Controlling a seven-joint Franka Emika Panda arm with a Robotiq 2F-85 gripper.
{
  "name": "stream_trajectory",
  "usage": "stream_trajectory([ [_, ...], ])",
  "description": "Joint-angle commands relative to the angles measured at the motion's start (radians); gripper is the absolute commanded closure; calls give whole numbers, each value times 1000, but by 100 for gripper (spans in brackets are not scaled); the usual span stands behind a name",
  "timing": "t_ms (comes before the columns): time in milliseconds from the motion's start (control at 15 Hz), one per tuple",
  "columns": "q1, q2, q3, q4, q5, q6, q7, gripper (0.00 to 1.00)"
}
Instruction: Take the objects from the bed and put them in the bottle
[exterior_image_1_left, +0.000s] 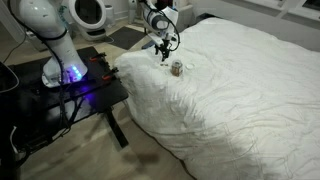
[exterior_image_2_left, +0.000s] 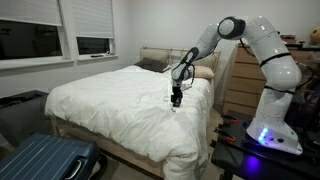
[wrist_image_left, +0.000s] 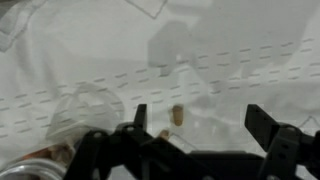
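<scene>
gripper (wrist_image_left: 197, 122) spread wide at lower centre of the wrist view, holding nothing. a pale bit (wrist_image_left: 178, 115) lies on the bed (exterior_image_1_left: 240, 95) between its jaws, with the bottle (exterior_image_1_left: 177, 68) near. risk: closing may pinch cloth and miss the bit.

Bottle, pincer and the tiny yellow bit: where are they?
bottle (exterior_image_1_left: 177, 68), in an exterior view, on its brownish body.
pincer (wrist_image_left: 198, 112), wrist view, midway between its fingertips.
tiny yellow bit (wrist_image_left: 178, 115), wrist view, on its middle.
</scene>
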Motion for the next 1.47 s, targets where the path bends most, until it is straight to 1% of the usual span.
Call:
stream_trajectory([
  [0,15,7,-11,6,0,-7,2,0],
  [667,62,72,-62,44,-55,14,29,0],
  [1400,61,185,-69,193,-72,-17,21,0],
])
